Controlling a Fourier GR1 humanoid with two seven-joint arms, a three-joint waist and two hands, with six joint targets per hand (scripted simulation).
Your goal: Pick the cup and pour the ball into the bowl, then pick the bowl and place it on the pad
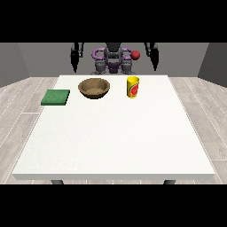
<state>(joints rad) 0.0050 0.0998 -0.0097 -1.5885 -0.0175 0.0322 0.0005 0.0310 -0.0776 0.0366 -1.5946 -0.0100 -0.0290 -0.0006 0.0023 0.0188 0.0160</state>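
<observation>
- Both hands hang by the robot's sides behind the table's far edge, one at the view's left (75,60), one at the view's right (154,56); whether their fingers are curled, I can't tell.
- Nearest the right-side hand stands the yellow cup (133,87); a red ball is visible behind it.
- Wooden bowl (94,88) sits between the hands.
- Green pad (56,97) lies nearest the left-side hand, at the white table's (115,142) edge.

The white table (115,133) carries a green pad (56,97), wooden bowl (94,88) and yellow cup (133,87).

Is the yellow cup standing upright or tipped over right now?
Upright. The yellow cup stands on its base on the table, open rim facing up, right of the bowl. No hand touches it.
</observation>
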